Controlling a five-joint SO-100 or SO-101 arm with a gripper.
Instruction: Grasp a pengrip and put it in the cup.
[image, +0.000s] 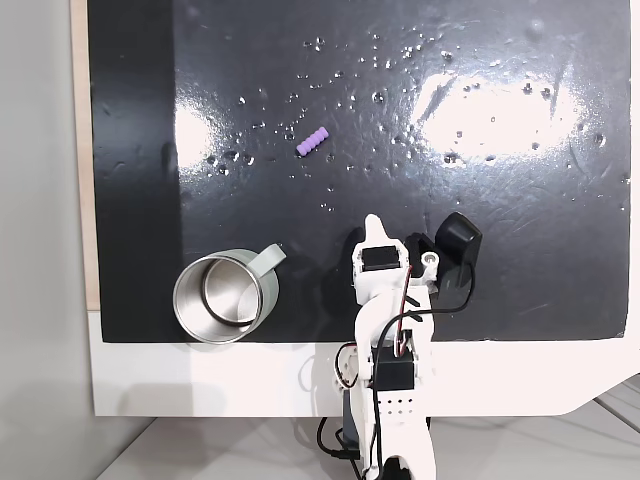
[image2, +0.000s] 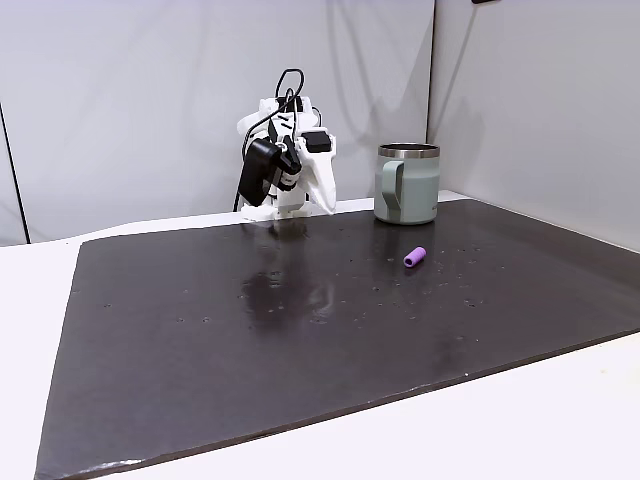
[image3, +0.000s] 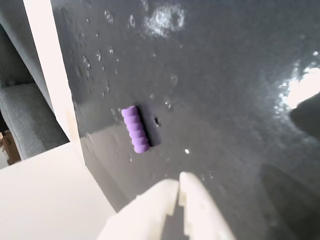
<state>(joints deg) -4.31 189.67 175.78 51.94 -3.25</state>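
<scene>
Cup (image: 214, 298) holds nothing; pengrip (image: 312, 141) apart.

A glossy black mat (image2: 300, 340) covers most of a white table (image2: 520, 430), its surface dotted with small bumps and bright patches of reflected light. Plain pale grey walls (image2: 130, 90) stand behind the table, meeting at a corner. In the wrist view a grey upholstered seat (image3: 25, 120) shows beyond the table's edge.
</scene>
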